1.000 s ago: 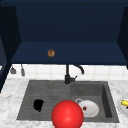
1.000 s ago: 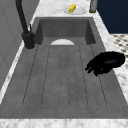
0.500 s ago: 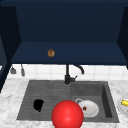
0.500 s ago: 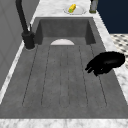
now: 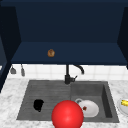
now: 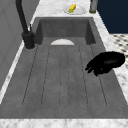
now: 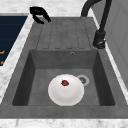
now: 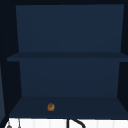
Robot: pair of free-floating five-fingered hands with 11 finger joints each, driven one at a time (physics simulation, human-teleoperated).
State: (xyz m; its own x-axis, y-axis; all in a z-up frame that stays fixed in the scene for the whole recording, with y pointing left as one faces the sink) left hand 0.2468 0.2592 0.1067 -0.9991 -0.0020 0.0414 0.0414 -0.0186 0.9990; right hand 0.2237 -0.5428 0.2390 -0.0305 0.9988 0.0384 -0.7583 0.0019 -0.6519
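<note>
Draining board [image 6: 62,80], ribbed and grey, forming the left half of the sink [image 5: 107,100]: the left hand [image 5: 38,105] hovers over its front edge, fingers loosely curled and holding nothing. A red ball [image 5: 67,115] shows in the front view's foreground, just right of that hand. The basin holds a white plate [image 7: 66,90] carrying a small red piece [image 7: 65,83], beside the drain. A black tap [image 5: 68,75] stands behind; a small brown object [image 8: 51,107] rests on the cabinet shelf above.
</note>
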